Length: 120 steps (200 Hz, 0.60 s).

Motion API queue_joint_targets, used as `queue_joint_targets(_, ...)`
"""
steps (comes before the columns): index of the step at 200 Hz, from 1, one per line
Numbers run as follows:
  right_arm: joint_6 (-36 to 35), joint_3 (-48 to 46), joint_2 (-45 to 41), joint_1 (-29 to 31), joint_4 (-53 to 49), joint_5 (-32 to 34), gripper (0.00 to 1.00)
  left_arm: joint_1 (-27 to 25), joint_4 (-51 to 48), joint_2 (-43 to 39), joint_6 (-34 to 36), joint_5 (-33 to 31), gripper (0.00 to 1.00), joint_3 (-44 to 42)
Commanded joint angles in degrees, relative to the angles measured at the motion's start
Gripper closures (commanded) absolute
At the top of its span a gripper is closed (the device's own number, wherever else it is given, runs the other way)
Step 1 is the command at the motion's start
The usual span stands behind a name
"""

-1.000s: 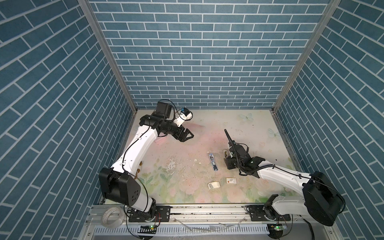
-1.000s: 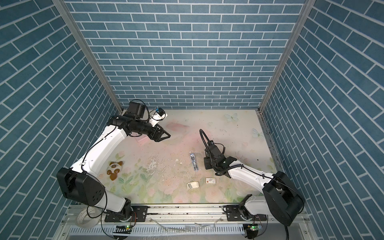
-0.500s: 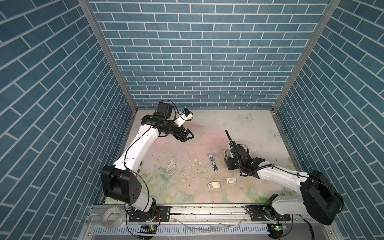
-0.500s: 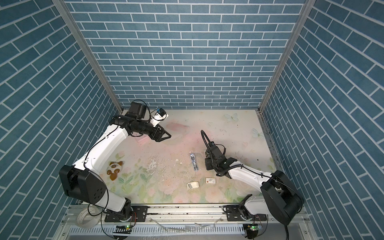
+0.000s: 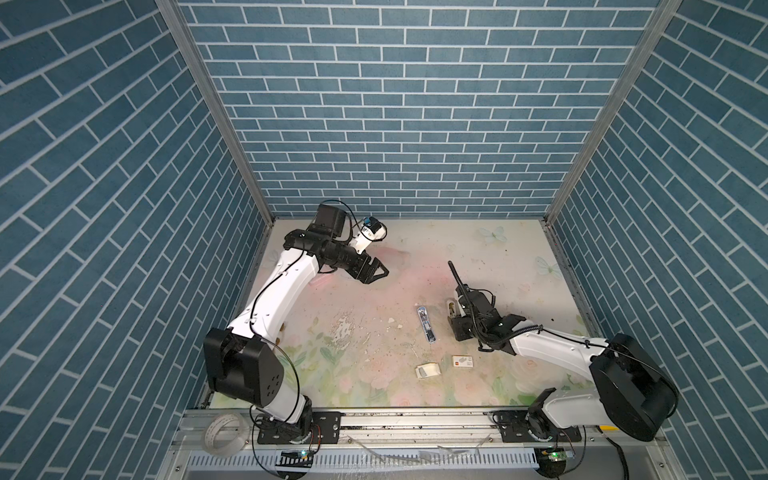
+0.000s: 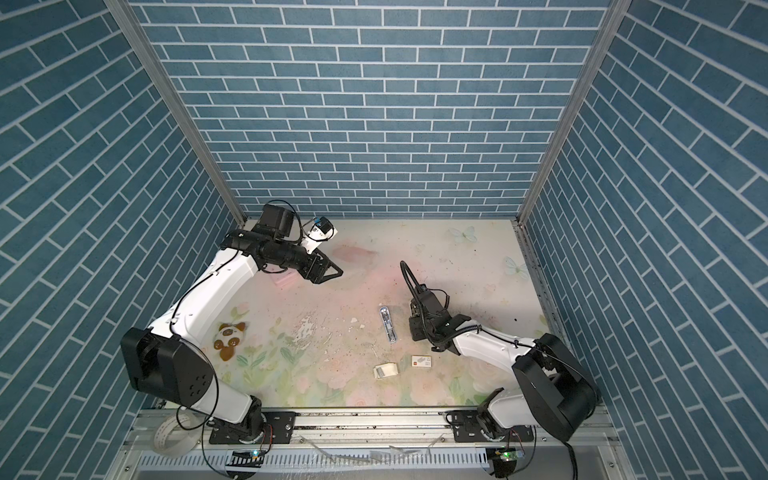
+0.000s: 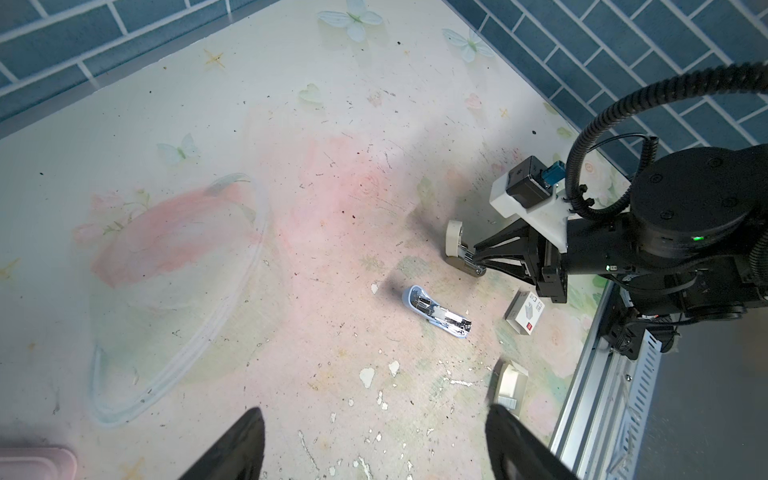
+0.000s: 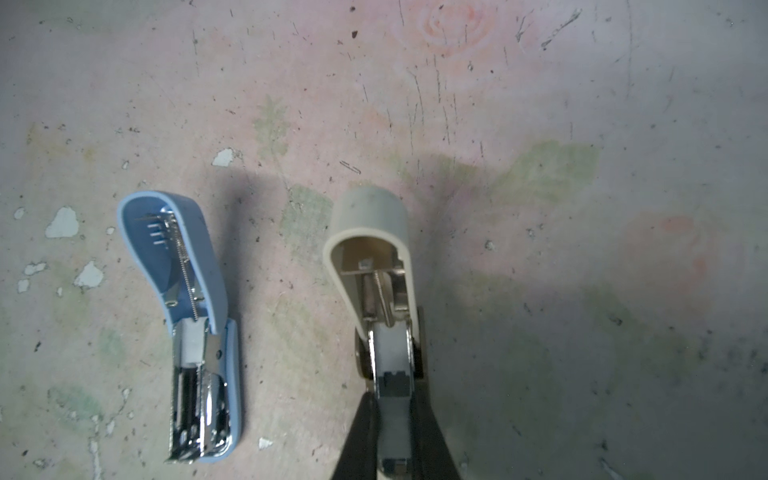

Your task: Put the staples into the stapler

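Staples [image 5: 423,372]: grey strip not yet loaded, lying in its white cardboard tray [image 5: 433,368] on the table [image 5: 478,257], near but apart from the right gripper [image 8: 394,395], which clamps the opened cream stapler [image 8: 374,257] by its metal magazine, blue stapler [image 8: 187,324] just beside; left gripper [image 5: 376,270] spread empty, well apart.

One blue stapler [image 8: 178,291], one beige stapler [image 8: 374,232], one staple tray [image 5: 429,369], one sleeve [image 5: 462,361].

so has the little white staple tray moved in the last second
No. The staple tray lies where it was, beside the red-marked box and a little nearer the front rail.
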Motion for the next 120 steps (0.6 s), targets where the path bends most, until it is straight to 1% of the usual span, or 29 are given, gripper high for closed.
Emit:
queue_joint_targets(1,-2.15,0.37,0.10,-0.29,0.60,-0.16,0.88,0.32,-0.05,0.17,0.37,-0.09,0.15,-0.81)
queue_joint_targets(120,-2.50,0.56,2.03,-0.31,1.02,-0.47,0.88,0.28,-0.16,0.02,0.38,-0.56,0.15,-1.18)
